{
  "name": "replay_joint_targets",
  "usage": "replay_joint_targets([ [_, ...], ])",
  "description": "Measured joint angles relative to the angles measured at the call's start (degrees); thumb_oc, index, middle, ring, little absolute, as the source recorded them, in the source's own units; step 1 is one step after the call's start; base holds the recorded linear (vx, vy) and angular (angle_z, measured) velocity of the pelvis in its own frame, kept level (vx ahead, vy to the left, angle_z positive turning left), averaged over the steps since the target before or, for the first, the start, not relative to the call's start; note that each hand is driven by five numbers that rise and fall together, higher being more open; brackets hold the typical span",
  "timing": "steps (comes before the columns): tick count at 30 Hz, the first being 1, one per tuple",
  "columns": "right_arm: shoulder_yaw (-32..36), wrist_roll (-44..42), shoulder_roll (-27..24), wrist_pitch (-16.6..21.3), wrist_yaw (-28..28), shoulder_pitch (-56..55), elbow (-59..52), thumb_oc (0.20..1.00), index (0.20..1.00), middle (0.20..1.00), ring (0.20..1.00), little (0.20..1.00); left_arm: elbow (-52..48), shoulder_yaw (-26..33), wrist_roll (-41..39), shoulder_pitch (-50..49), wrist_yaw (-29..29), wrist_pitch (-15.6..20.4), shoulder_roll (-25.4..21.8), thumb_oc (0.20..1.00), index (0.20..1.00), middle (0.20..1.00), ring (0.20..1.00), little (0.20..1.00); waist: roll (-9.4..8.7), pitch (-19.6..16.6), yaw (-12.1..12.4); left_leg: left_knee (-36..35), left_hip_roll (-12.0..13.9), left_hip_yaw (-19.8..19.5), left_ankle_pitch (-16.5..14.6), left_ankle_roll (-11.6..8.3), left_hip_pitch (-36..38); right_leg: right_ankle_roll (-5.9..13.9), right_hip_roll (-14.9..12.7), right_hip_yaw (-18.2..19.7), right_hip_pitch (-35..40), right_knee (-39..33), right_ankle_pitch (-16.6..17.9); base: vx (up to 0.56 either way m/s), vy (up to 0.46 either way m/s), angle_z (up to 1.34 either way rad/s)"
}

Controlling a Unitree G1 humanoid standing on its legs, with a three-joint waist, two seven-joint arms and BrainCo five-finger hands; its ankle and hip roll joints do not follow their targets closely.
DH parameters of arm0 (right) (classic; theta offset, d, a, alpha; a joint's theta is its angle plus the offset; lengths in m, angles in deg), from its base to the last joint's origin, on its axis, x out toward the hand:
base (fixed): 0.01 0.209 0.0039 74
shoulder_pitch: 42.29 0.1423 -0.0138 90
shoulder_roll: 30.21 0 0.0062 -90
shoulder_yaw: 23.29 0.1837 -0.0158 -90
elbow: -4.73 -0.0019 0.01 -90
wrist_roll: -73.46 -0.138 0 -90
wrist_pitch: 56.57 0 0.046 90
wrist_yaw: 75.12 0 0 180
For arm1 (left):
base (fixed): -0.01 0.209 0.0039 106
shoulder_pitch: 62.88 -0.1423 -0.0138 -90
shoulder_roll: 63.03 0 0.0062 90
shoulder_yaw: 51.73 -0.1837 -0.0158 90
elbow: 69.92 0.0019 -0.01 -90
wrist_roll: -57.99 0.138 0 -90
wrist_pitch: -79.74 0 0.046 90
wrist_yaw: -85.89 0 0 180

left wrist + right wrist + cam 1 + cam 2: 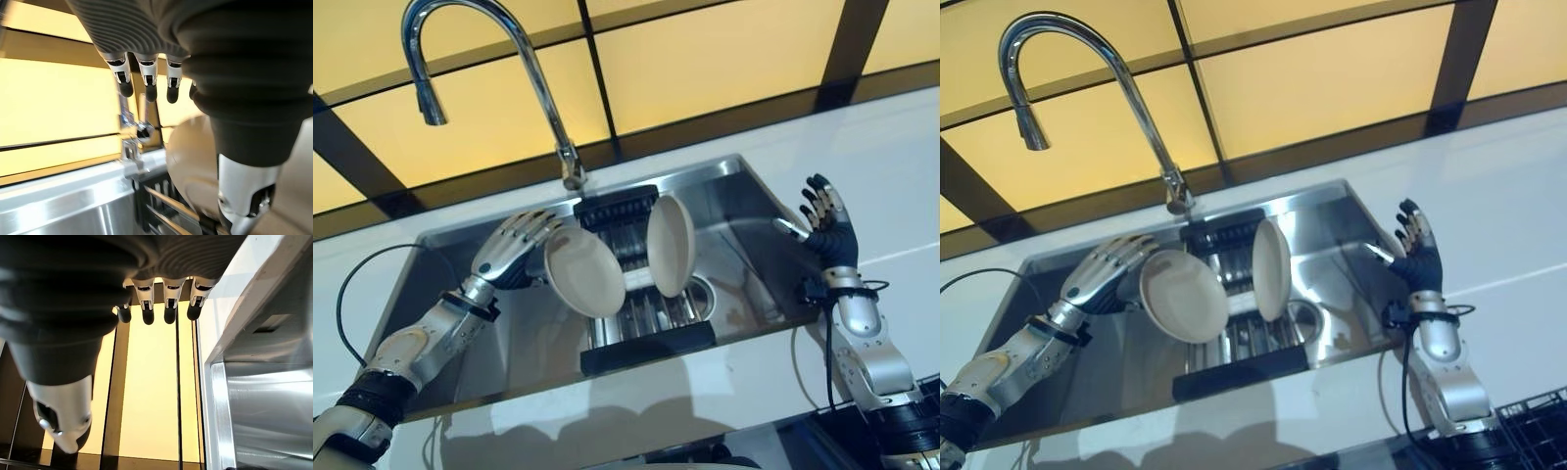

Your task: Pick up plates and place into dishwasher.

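Left hand [509,253] open beside plate [584,271]

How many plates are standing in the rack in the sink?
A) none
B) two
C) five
B: two beige plates stand on edge in the black rack in the sink, one plate by the left hand, the other plate beside it.

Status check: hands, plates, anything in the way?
Left hand at leaning plate, not gripping. Right hand open by sink edge. Second plate upright in rack. Faucet overhead.
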Motion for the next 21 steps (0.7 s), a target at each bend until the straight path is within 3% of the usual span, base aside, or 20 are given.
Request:
replay_joint_targets([
  [4, -0.02, -0.47, -0.20, -0.29, -0.02, 1.29, -0.42, 1.000, 1.000, 1.000, 1.000, 1.000, 0.05, -2.74, 2.56, 0.81, -0.66, -0.80, -0.60, 1.000, 1.000, 1.000, 1.000, 1.000, 0.61, 0.70, -0.27, 0.00, -0.02, 0.05, 0.00, 0.00, 0.04, 0.01, -0.03, 0.07, -0.11, 0.02, -0.01, 0.04, 0.037, -0.02],
  [21, 0.03, -0.44, -2.09, -1.82, -0.62, 4.91, -3.12, 1.000, 1.000, 1.000, 1.000, 1.000, 0.62, -4.00, 7.05, 2.47, -3.84, -1.05, -0.44, 1.000, 1.000, 1.000, 1.000, 1.000, 2.77, 3.33, -0.42, 0.00, -0.60, 0.08, 0.31, 0.45, -0.99, 0.53, -0.85, 0.23, -3.77, 3.87, -0.47, 0.01, 0.015, -0.04],
])
